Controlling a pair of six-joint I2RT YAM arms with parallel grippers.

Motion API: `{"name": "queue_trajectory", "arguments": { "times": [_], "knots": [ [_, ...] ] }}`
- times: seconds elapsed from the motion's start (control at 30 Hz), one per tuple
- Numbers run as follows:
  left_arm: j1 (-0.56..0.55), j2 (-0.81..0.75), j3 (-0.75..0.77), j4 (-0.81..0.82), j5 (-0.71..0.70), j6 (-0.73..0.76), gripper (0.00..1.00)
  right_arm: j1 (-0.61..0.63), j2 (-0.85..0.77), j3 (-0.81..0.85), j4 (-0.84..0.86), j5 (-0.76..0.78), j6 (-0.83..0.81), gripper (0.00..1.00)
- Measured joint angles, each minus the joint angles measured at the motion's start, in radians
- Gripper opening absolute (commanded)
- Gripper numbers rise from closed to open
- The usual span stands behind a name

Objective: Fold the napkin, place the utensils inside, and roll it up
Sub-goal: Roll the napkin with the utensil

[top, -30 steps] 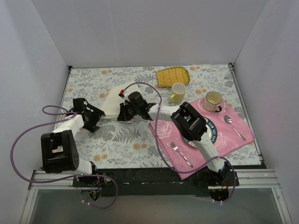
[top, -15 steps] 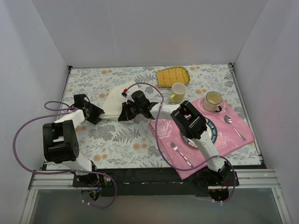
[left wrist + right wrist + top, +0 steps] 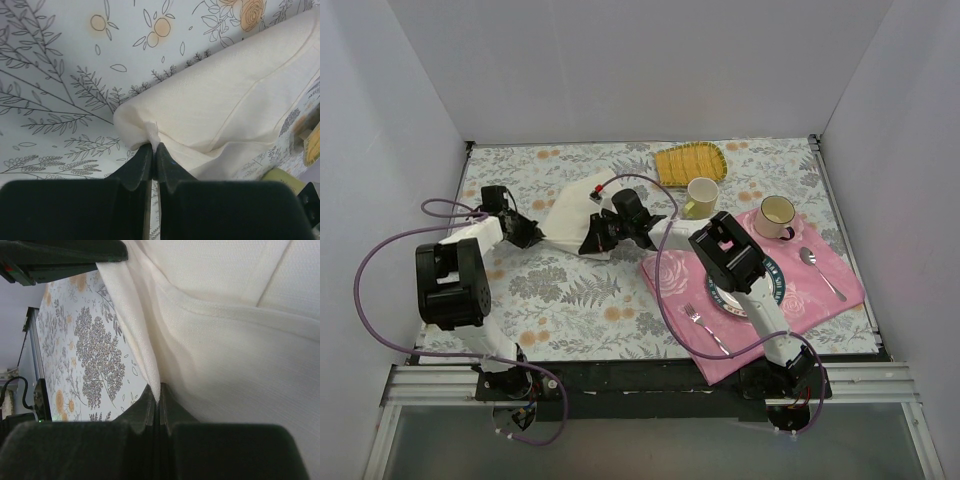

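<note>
You had the napkin (image 3: 565, 214) on the table (image 3: 570, 300), in its far middle, left of the pink mat (image 3: 830, 290) and near-left of the yellow mat (image 3: 688, 163). It was bunched and partly doubled over. The left wrist view showed a rounded fold along one edge and a seam line across the cloth.

Your left gripper (image 3: 528, 233) was at the napkin's left end. Its fingers (image 3: 137, 165) were pressed together, pinching a small tuft at the cloth's corner.

Your right gripper (image 3: 593, 243) was at the napkin's near right edge, with its arm reaching across the pink mat. Its fingers (image 3: 142, 412) were likewise closed tight, with a hem of the cloth caught between them and the fabric draped away to the right of that view.

A cup (image 3: 701, 198) stood on the table between the two mats. On the pink mat a mug (image 3: 775, 216) stood at the far edge. A plate (image 3: 775, 292) was partly hidden under the right arm, a fork (image 3: 708, 330) lay near-left and a spoon (image 3: 822, 272) to the right.
</note>
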State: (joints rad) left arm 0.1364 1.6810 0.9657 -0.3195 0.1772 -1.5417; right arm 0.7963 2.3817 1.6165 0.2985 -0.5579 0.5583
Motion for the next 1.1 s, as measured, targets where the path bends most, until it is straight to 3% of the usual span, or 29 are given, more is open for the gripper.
{"name": "queue_trajectory", "arguments": {
  "times": [0.13,0.27,0.4,0.6,0.77,0.9,1.1],
  "knots": [
    [-0.013,0.080,0.076,-0.027,0.021,0.002,0.03,-0.016,0.000,-0.031,0.047,-0.016,0.029,0.01],
    [-0.021,0.095,0.084,-0.029,0.026,0.023,0.49,-0.023,0.000,-0.063,0.104,-0.034,0.060,0.01],
    [-0.049,0.043,0.079,-0.024,-0.032,0.048,0.61,-0.026,0.000,-0.096,0.162,-0.046,0.105,0.01],
    [-0.087,-0.182,0.012,-0.024,-0.090,0.057,0.59,-0.031,-0.002,-0.152,0.259,-0.052,0.197,0.01],
    [-0.109,-0.332,-0.147,0.054,0.007,0.024,0.52,-0.032,-0.002,-0.192,0.328,-0.048,0.286,0.01],
    [-0.114,-0.331,-0.256,0.143,0.124,-0.018,0.38,-0.035,-0.005,-0.210,0.355,-0.043,0.344,0.01],
    [-0.115,-0.229,-0.270,0.314,0.251,-0.076,0.18,-0.039,-0.005,-0.221,0.367,-0.032,0.398,0.01]
  ]
}}
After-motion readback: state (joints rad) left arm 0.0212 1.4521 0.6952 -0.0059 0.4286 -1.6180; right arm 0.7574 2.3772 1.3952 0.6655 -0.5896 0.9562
